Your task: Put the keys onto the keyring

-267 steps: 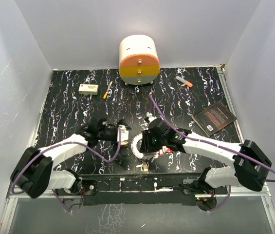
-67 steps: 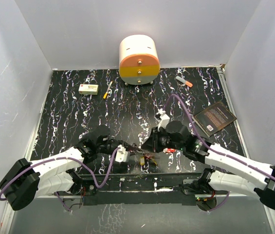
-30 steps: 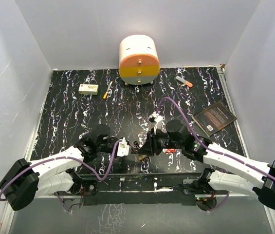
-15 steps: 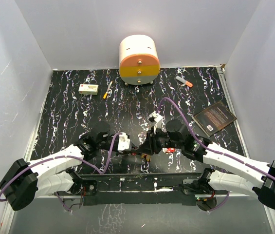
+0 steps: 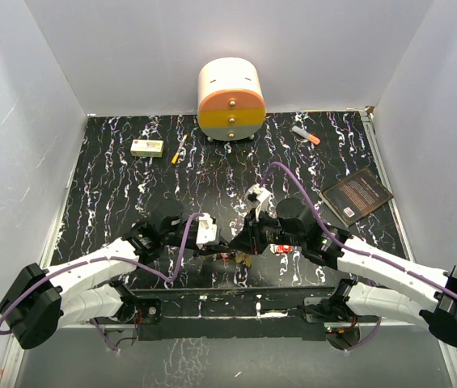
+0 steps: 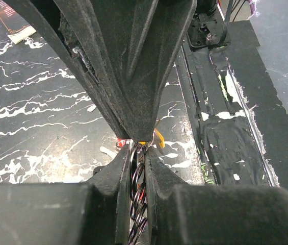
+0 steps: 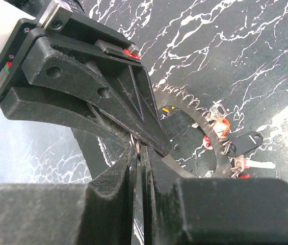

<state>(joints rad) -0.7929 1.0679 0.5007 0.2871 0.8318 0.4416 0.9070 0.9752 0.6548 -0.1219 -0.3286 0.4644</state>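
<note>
Tip-to-tip pinch at the middle of the table's [image 5: 131,186] near edge.
My left end effector [image 6: 138,155] and right end effector [image 7: 138,153] clamp one wire coil [image 6: 138,199]; keyring [image 7: 197,118] and keys [image 7: 219,126] sit just beside. An uneven pull could spring it loose.

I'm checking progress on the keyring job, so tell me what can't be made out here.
Right wrist view: the right claw covers the keyring's lower part; the keys are too small to count.
Left wrist view: the keyring shows edge-on only, pinched in the left claw.
Top view: the meeting claws hide most of the keyring.
</note>
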